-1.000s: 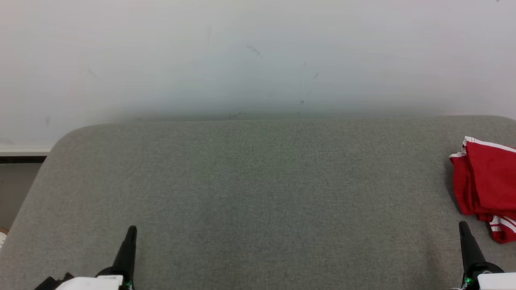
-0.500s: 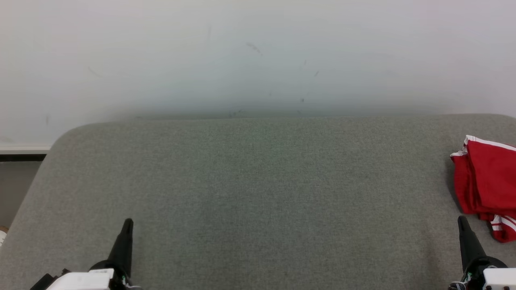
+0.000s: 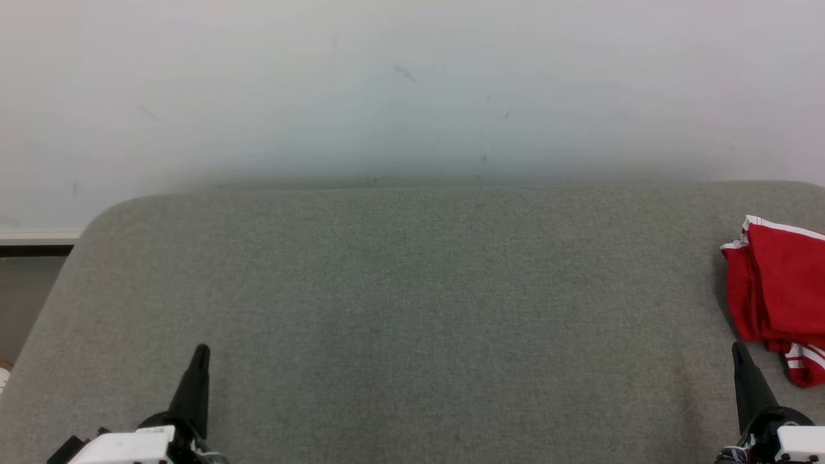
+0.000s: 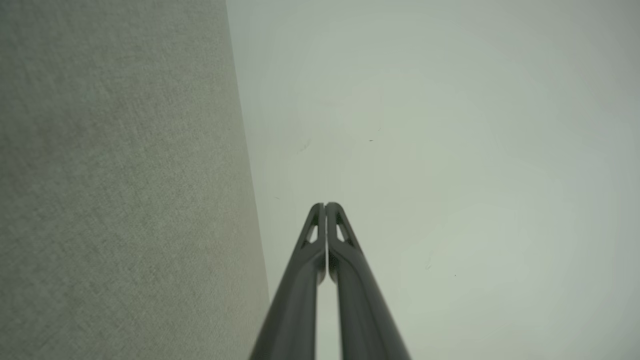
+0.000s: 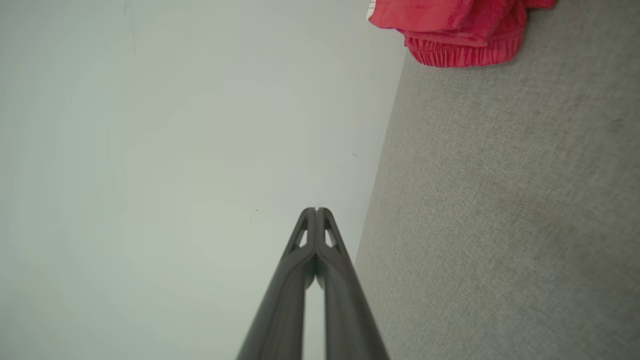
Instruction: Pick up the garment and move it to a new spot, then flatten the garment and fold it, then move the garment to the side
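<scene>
The garment [image 3: 780, 290] is red with white stripes and lies folded at the far right of the grey padded surface [image 3: 412, 309], cut off by the head view's edge. Its gathered red waistband and folded layers [image 5: 457, 30] also appear at the top of the right wrist view. My right gripper [image 3: 738, 351] hovers just in front of the garment's near corner, fingers shut together [image 5: 316, 210] with nothing between them. At the lower left my left gripper [image 3: 201, 353] is far from the garment, also shut and empty [image 4: 325, 205].
A pale wall [image 3: 412, 90] rises right behind the surface's far edge. The surface's rounded left corner drops off to a floor strip and dark baseboard [image 3: 35, 252].
Both grippers have risen slightly. The picture has shifted up a little. The garment lies unchanged.
</scene>
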You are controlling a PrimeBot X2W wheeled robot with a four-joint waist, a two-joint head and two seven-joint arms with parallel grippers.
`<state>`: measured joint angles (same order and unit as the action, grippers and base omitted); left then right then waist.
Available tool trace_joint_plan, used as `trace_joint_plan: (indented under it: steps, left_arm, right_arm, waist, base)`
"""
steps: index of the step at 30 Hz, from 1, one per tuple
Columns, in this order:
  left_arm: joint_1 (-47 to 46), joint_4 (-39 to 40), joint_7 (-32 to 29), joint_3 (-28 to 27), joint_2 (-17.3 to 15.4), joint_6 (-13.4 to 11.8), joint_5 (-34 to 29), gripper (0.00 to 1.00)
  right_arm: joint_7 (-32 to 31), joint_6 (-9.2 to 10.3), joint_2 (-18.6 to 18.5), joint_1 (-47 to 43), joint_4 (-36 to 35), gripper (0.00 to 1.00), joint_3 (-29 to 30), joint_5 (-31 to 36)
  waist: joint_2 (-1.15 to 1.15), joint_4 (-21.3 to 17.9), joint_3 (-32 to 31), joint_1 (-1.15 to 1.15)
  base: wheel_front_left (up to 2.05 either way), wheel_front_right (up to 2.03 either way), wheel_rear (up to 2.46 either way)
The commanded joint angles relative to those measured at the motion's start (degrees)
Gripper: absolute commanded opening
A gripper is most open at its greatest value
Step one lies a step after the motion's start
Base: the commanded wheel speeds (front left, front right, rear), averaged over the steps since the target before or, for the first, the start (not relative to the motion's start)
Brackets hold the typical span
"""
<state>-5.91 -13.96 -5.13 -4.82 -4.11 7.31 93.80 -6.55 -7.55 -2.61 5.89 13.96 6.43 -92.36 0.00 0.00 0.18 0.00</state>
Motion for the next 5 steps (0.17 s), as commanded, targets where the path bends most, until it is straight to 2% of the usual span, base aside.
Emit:
trace_joint_plan:
  steps: [1, 5]
  left_arm:
    - [-0.5, -0.1, -0.3, -0.2, 0.0, 0.4, 0.0, 0.0]
    - [-0.5, -0.1, -0.2, -0.2, 0.0, 0.4, -0.1, 0.0]
  right_arm:
    - [-0.2, 0.12, -0.5, 0.8, 0.2, 0.0, 0.2, -0.1]
    - [-0.2, 0.11, -0.5, 0.8, 0.2, 0.0, 0.2, -0.1]
  waist:
    - [0.0, 0.0, 0.0, 0.0]
    - [0.0, 0.0, 0.0, 0.0]
  base:
    - [0.0, 0.0, 0.0]
    - [0.0, 0.0, 0.0]
